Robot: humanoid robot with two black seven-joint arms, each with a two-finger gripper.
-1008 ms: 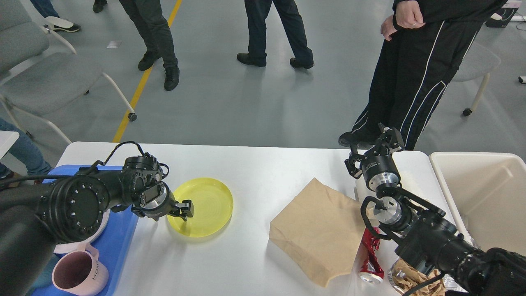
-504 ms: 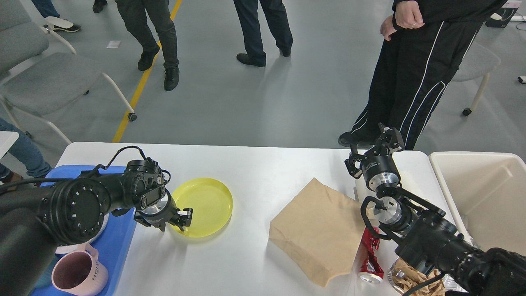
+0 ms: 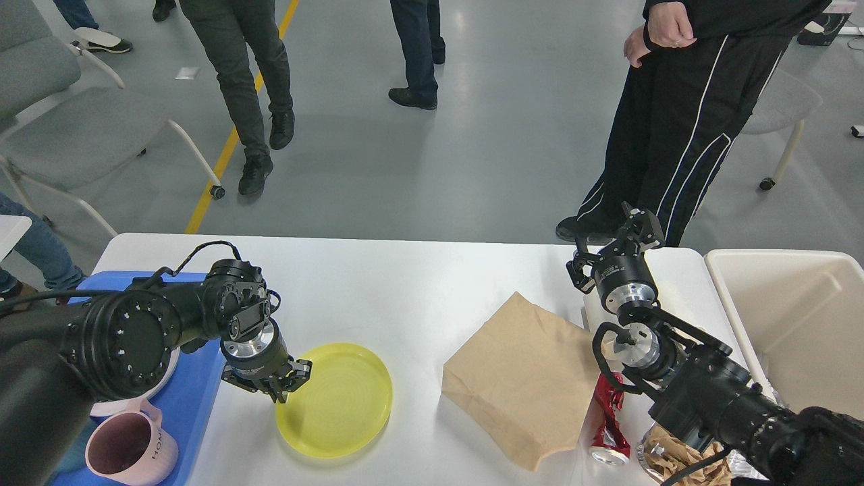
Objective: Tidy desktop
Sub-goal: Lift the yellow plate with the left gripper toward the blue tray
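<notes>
The desktop (image 3: pixel 418 290) is a wide white tabletop with rounded corners. A yellow round plate (image 3: pixel 341 401) lies on it left of centre, near the front. My left gripper (image 3: pixel 285 386) points down at the plate's left rim and is shut on that rim. My right gripper (image 3: pixel 617 243) hovers over the table's back right, fingers spread open with nothing between them. A brown paper bag (image 3: pixel 526 378) lies flat between the plate and my right arm. A crushed red can (image 3: pixel 611 418) lies beside the bag, partly under my right arm.
A blue tray (image 3: pixel 199 398) at the left edge holds a pink mug (image 3: pixel 128 449) and a white dish (image 3: pixel 118 405). A beige bin (image 3: pixel 796 317) stands off the right end. Crumpled brown paper (image 3: pixel 675 455) sits front right. People stand beyond the far edge.
My left gripper has pulled the yellow plate toward the front of the table and swung to point downward. The right arm has not moved. People behind have walked.
</notes>
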